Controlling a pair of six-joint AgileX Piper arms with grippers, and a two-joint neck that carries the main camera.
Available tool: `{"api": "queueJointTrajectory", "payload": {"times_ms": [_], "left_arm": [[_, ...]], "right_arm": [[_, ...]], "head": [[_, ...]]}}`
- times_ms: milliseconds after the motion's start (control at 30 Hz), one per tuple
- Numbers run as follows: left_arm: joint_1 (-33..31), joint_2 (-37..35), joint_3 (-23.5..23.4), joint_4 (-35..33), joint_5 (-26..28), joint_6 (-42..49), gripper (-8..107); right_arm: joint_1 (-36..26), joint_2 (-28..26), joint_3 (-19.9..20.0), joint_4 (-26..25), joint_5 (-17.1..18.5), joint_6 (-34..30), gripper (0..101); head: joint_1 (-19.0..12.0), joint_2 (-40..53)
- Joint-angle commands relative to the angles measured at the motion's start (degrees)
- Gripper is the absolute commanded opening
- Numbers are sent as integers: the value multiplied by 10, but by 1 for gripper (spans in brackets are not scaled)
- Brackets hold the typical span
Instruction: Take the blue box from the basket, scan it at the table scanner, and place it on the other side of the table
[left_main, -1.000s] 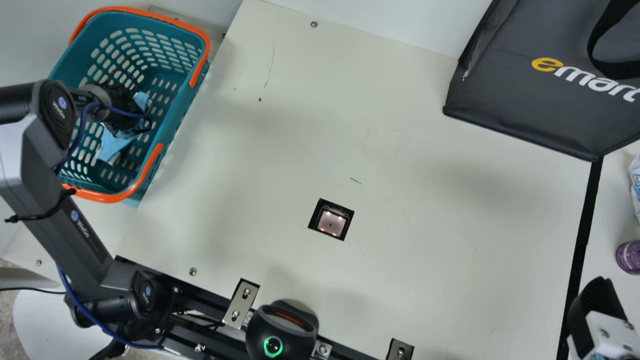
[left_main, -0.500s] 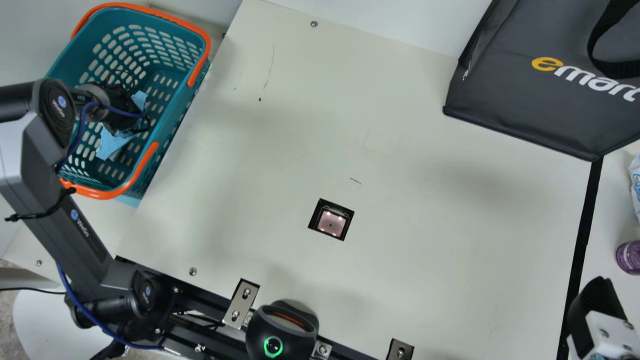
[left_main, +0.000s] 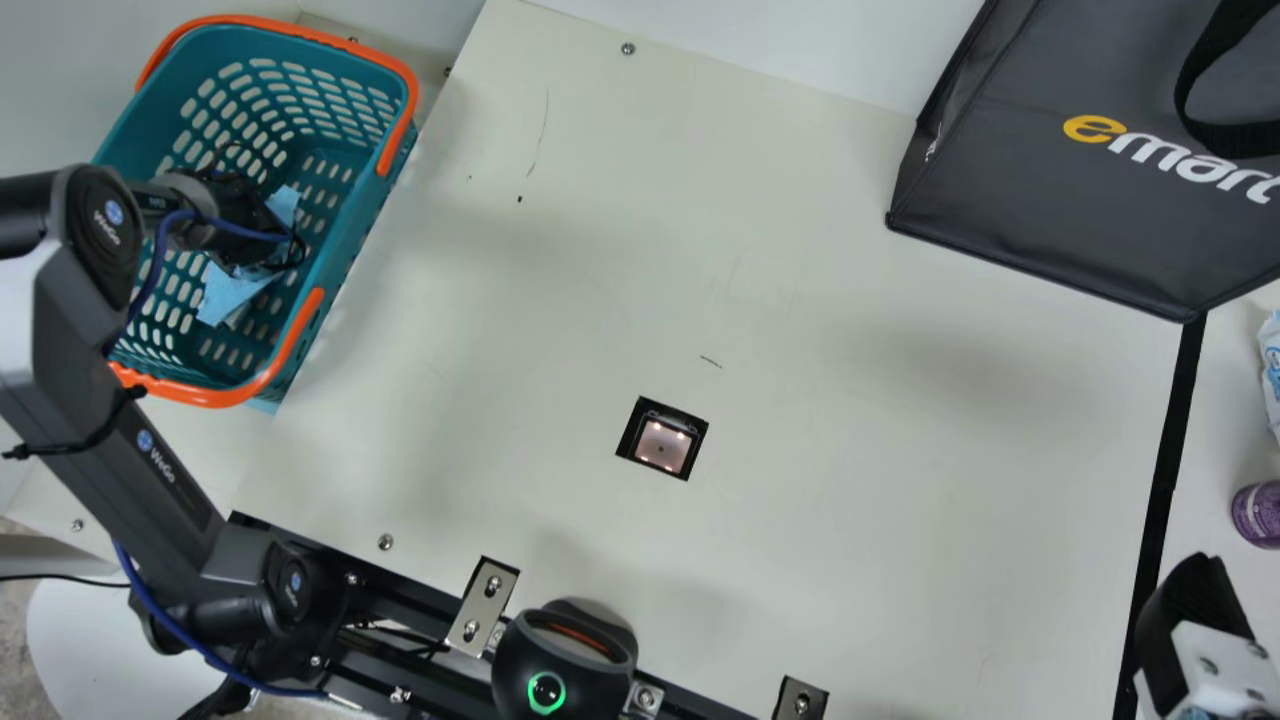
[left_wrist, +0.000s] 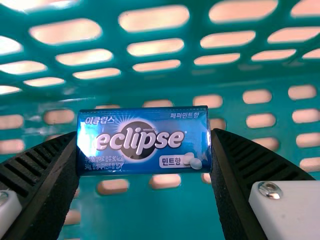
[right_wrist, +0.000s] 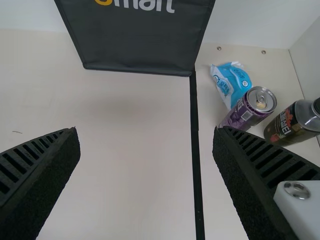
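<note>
inside the teal basket (left_main: 368, 205), your left gripper (left_main: 235, 225) had the blue box (left_wrist: 144, 141) gripped by its 2 short ends, between ribbed fingers, its printed face towards the wrist camera. your right gripper (left_main: 1195, 610) was released, its 2 fingers spread wide above the table (left_main: 850, 480). you had the scanner (left_main: 663, 445) lit in the tabletop, well apart from the basket, and 1 purple can (right_wrist: 255, 102) beyond the black strip (right_wrist: 195, 150).

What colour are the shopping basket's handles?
Orange; the handles show best in the main view.
</note>
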Motion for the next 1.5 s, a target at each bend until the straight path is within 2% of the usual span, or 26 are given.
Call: {"api": "queueJointTrajectory", "payload": {"times_ms": [0, 600, 1033, 1467], "left_arm": [[-1, -9, 6, 0, 0, 0, -8], [-12, -77, 66, -11, -22, 18, -8], [10, -107, 53, -142, -36, 163, -8], [23, -119, 26, -278, -28, 311, -8]], "right_arm": [[0, 0, 0, 0, 0, 0, 95], [0, 0, 0, 0, 0, 0, 95], [0, 0, 0, -1, 1, 0, 95], [0, 0, 0, -1, 1, 0, 95]], "head": [[-17, 1], [-17, 1], [-17, 1], [-17, 1]]}}
